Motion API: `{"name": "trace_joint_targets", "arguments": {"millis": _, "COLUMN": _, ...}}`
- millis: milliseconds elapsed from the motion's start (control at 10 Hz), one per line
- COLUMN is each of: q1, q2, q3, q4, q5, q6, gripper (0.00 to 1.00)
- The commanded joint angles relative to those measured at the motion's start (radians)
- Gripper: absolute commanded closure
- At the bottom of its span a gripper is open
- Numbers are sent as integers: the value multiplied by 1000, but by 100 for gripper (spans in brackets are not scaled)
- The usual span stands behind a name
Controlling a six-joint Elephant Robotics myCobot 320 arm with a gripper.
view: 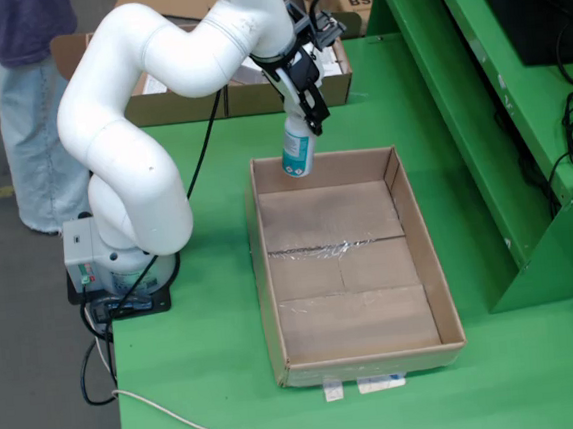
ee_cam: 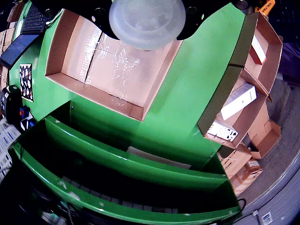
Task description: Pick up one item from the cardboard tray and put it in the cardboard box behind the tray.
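- Fixed view, left to right: person (view: 28, 107) stands at far left, then my white arm (view: 131, 158) on its base at the table (view: 217, 341) edge.
- My gripper (view: 307, 112): jaws clamped on a bottle (view: 298, 149), held upright in the air over the tray's (view: 426, 262) back wall.
- Tray floor bare, w/ clear tape.
- Box (view: 246, 96) sits behind the tray.
- Wrist view: bottle's round cap (ee_cam: 147, 21) at top, tray (ee_cam: 140, 111) underneath, box (ee_cam: 262, 47) at right.
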Motion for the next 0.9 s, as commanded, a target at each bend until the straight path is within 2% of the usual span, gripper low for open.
{"name": "trace_joint_targets", "arguments": {"millis": 0, "q1": 165, "q2": 16, "q3": 86, "q4": -49, "q5": -40, "q6": 36, "gripper": 100}}
{"name": "trace_joint_targets", "arguments": {"millis": 400, "q1": 310, "q2": 24, "q3": 135, "q4": -134, "q5": -77, "q6": 88, "gripper": 100}}
{"name": "trace_joint_targets", "arguments": {"millis": 500, "q1": 387, "q2": 54, "q3": 108, "q4": -146, "q5": -111, "q6": 136, "gripper": 100}}
{"name": "trace_joint_targets", "arguments": {"millis": 800, "q1": 540, "q2": -4, "q3": 191, "q4": -212, "q5": -159, "q6": 208, "gripper": 100}}
